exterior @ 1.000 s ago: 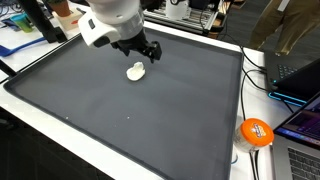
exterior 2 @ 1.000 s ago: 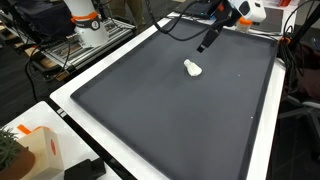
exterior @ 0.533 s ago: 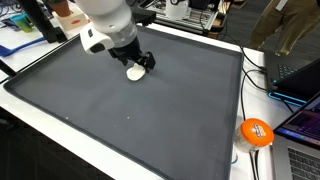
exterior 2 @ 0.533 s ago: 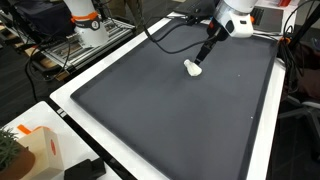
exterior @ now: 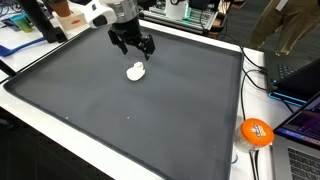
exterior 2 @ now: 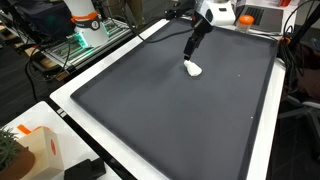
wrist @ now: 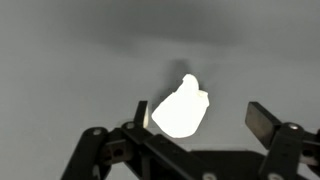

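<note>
White lump (wrist: 181,108), jaws parted: wrist view

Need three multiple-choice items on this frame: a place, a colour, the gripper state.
1. Where is the white lump? A on the dark mat; B on a laptop; C on the floor.
2. Colour of the round thing beside the mat? A green; B orange; C blue.
3. The gripper is: A shut on the lump; B open above the lump; C out of view.
Answers: A, it lies on the mat; B, plainly orange; B, wrist view shows spread fingers, lump untouched.
</note>
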Controlling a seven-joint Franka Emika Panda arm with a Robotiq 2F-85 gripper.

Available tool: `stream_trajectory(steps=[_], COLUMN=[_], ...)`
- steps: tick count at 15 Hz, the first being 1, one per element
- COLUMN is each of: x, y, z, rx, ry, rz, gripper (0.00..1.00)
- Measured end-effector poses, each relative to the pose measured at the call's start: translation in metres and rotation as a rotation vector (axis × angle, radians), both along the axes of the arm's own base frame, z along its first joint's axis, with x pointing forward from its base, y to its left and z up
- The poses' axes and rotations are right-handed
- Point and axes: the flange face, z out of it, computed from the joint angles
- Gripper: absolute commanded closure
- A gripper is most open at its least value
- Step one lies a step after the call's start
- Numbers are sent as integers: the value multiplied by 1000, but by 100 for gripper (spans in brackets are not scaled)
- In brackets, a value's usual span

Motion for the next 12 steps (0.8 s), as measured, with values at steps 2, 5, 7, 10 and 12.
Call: stream_trajectory(steps=[2,5,7,10,12], x=[2,4,2,-5,-14], y=[0,-5,-10,-19,-23], z=[3,3,1,-5,-7], rx=[0,2,4,13,26], ry=[-7,-24,-33,-97,-155], rz=[-2,-10,-15,1,22], gripper=[0,0,0,0,0])
